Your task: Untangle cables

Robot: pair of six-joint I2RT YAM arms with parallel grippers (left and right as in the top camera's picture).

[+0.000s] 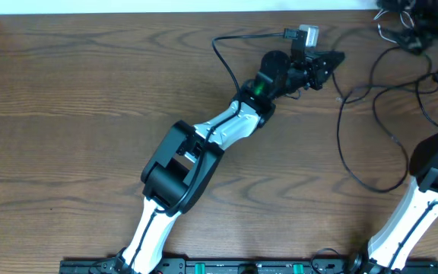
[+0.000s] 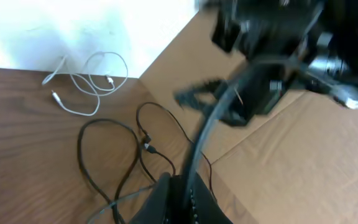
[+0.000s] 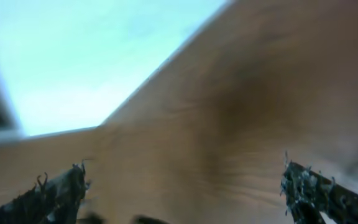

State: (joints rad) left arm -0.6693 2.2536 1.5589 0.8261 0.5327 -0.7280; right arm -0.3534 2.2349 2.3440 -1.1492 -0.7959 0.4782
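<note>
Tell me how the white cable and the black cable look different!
The white cable is pale; the black cable is dark. The white cable sits in a small bunch by the table's edge; the black cable sprawls in wider loops nearer the camera. Both are thin cords, apart from each other.

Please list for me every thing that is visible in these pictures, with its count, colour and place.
black cable: one, black, looped on the table's right part
white cable: one, white, coiled near the white wall, apart from the black one
table: one, brown wood
left arm, right arm: white and black, from the near edge
left gripper: black, shut, by the black cable
right gripper: black, open, over wood
</note>
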